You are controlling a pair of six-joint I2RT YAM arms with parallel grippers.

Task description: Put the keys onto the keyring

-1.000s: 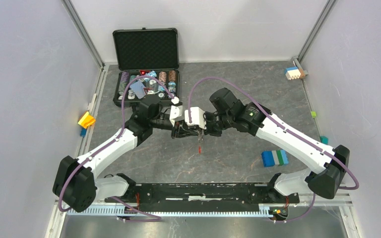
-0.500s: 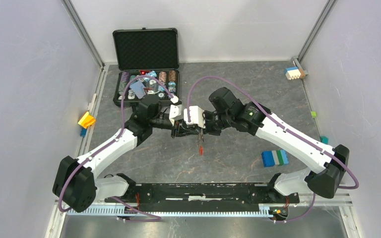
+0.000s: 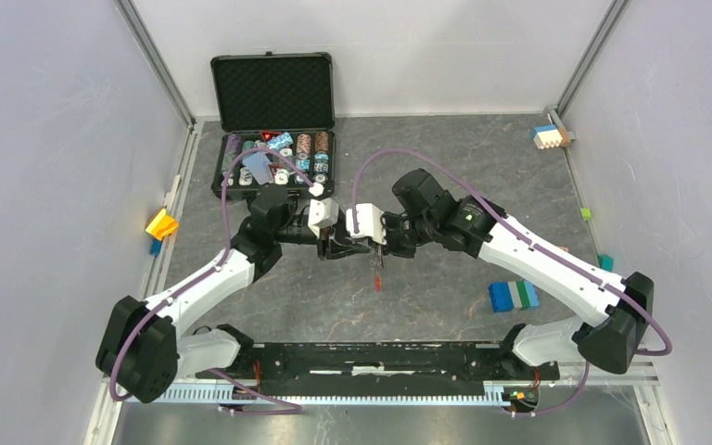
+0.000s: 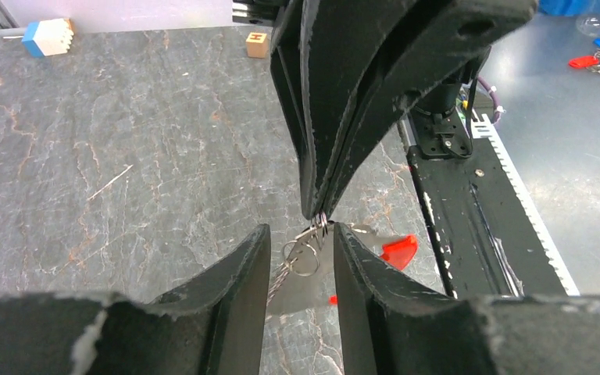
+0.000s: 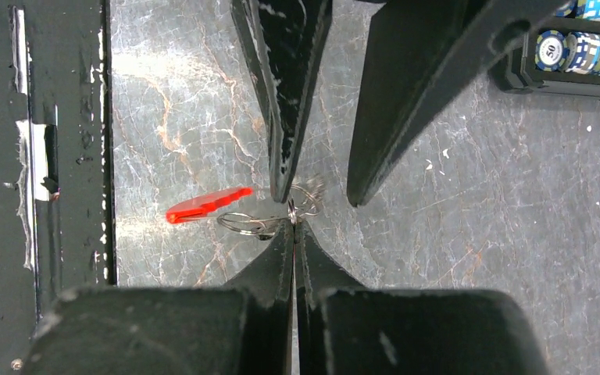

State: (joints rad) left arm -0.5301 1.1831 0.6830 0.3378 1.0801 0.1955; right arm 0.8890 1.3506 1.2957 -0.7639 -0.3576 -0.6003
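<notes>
The keyring (image 5: 246,224), thin silver rings on a wire loop with a flat red tag (image 5: 207,205), hangs above the table between both arms. My right gripper (image 5: 293,225) is shut on one of its rings. My left gripper (image 4: 301,230) faces it from the other side; its jaws stand apart, one finger on each side of the rings (image 4: 305,254), with no visible grip. In the top view the two grippers meet at mid-table, left gripper (image 3: 352,248) and right gripper (image 3: 371,250), with the red tag (image 3: 377,281) dangling below. I cannot make out the keys in any view.
An open black case of poker chips (image 3: 273,153) stands at the back left. A blue, green and white block (image 3: 514,295) lies to the right, a yellow block (image 3: 161,223) at the left wall. The black rail (image 3: 380,357) runs along the near edge.
The left gripper has barely moved and its jaws have widened. The right gripper stays shut on the ring, and the red tag has swung a little.
</notes>
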